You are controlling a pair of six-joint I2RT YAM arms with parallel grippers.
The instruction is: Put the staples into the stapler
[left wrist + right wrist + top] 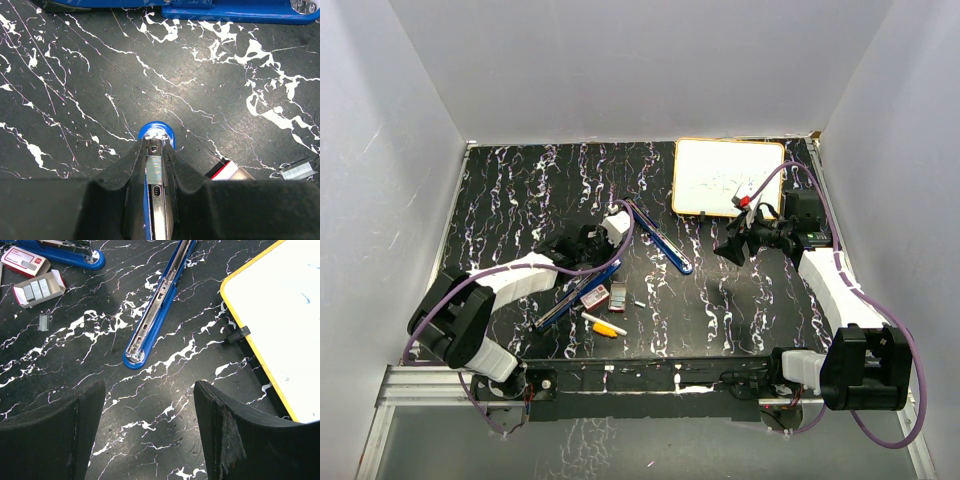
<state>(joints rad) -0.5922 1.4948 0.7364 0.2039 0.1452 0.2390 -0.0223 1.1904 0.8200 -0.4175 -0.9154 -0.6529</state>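
The left jaws are clamped tight on the tip of the metal top arm of one blue stapler (570,298), which runs from the middle of the surface (520,190) down toward its near edge. My guess is the grip is there to keep that arm from skating about while a strip is fed in. I cannot tell whether the held tip rests on the surface or is lifted a touch.

A second stapler (155,310) lies flat near the middle, angled toward the far edge. Its metal channel faces up, which suits loading.

The staples (39,288) sit in their little open tray just beside the held arm, on the side toward the near edge. The red-and-white sleeve (25,261) is next to the tray, and one loose strip (44,322) lies apart from it on the bare surface. That strip looks the easiest to pick up, thin as it is.

The right jaws hang wide open and empty above the surface, between the open channel and the whiteboard (728,177) at the far right corner. They look poised to fetch staples, though they are well apart from them and would have to cross the second stapler. A marker (604,325) lies just on the near side of the tray.
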